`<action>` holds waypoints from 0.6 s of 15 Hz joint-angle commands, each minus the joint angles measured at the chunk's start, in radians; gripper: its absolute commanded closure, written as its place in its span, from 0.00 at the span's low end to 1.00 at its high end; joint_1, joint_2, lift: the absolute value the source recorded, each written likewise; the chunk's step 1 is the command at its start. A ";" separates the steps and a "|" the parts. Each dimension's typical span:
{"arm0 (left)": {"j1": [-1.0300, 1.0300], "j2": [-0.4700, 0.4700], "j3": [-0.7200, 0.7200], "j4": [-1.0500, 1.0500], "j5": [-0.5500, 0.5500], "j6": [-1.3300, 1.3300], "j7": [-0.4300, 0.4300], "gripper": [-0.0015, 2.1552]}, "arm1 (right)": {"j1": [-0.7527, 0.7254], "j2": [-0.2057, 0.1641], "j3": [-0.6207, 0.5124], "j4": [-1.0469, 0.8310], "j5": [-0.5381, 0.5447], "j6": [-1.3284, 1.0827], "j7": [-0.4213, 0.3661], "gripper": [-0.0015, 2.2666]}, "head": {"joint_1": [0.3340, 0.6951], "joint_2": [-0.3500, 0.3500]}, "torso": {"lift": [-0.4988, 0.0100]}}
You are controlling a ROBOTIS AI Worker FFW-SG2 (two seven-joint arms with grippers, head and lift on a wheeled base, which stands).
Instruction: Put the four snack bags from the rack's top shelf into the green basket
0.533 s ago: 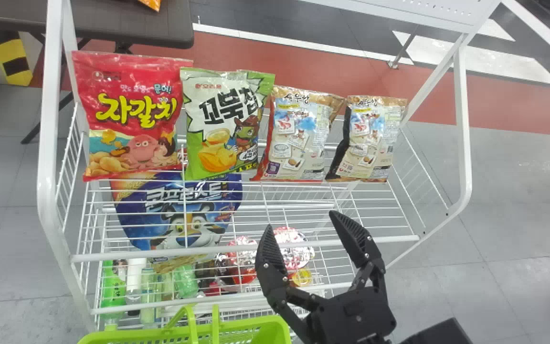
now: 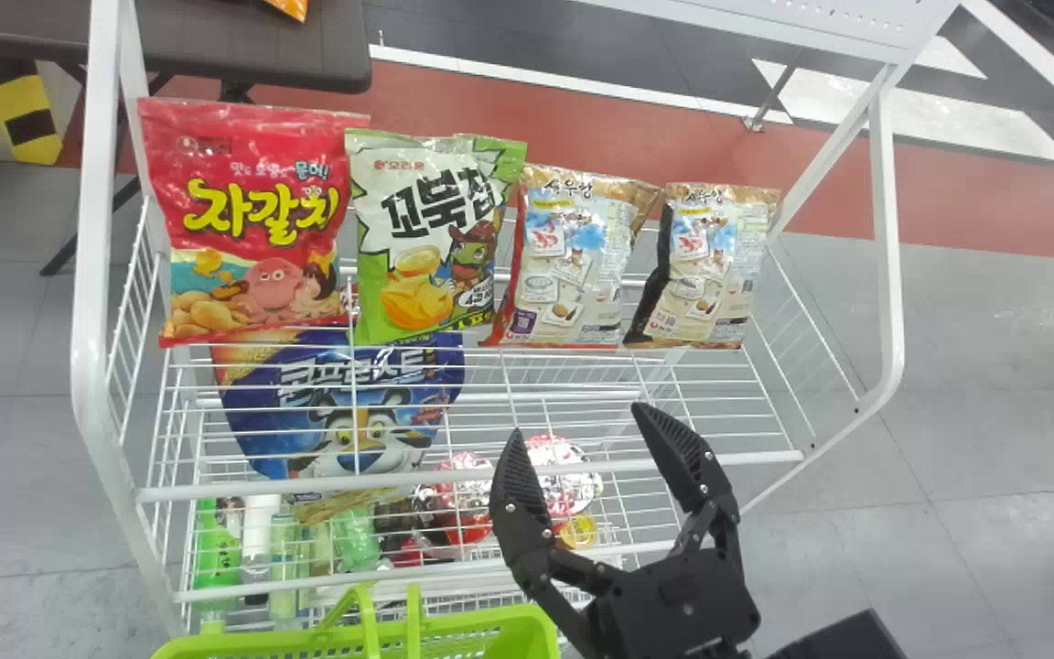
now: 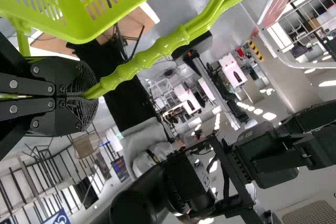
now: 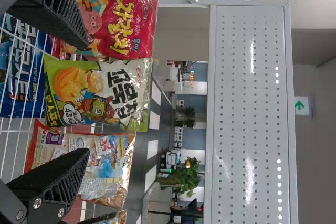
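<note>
Left end effector grips the green basket by its handle, likely steadying it for loading; right end effector gapes open, presumably to straddle a snack bag.

Open over the bare front wires of the white wire shelf, between the spread right gripper and the bags. Fenced at both sides by white tubular uprights. Tight at left, with the glossy red bag against the green-and-white bag. Slim between the red-edged tan bag and the black-edged tan bag, roomier right of the latter. Barred higher up by a white perforated metal panel; obstructed over the bright-green plastic basket by raised handles.
</note>
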 commanded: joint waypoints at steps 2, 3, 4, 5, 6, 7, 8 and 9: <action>-0.001 -0.001 0.000 0.000 0.000 0.000 -0.002 0.98 | -0.003 0.001 0.000 0.003 0.001 0.000 0.000 0.05 | 1.00 0.00 | 0.98; -0.001 -0.001 0.000 0.002 0.000 0.000 -0.002 0.98 | -0.008 0.001 0.000 0.006 0.001 0.000 0.000 0.05 | 1.00 0.00 | 0.98; -0.001 -0.001 0.000 0.002 0.000 0.000 -0.005 0.98 | -0.025 0.001 0.000 0.019 -0.002 0.003 0.000 0.05 | 1.00 0.00 | 0.98; -0.005 -0.001 0.000 0.003 0.000 0.000 -0.010 0.98 | -0.056 0.002 0.002 0.044 -0.007 0.003 0.000 0.05 | 1.00 0.00 | 0.98; -0.010 0.001 0.000 0.003 0.000 -0.003 -0.016 0.98 | -0.092 0.002 0.006 0.070 -0.007 0.009 0.000 0.05 | 1.00 0.00 | 0.98; -0.017 0.002 0.000 0.008 0.002 0.000 -0.020 0.98 | -0.158 0.002 0.015 0.104 -0.007 0.043 0.000 0.05 | 1.00 0.00 | 0.98; -0.024 0.002 -0.004 0.012 0.002 0.006 -0.020 0.98 | -0.249 0.001 0.034 0.151 -0.009 0.107 0.002 0.05 | 1.00 0.00 | 0.98; -0.030 0.002 -0.006 0.017 0.002 0.006 -0.020 0.98 | -0.326 0.002 0.057 0.197 -0.010 0.150 0.005 0.05 | 1.00 0.00 | 0.98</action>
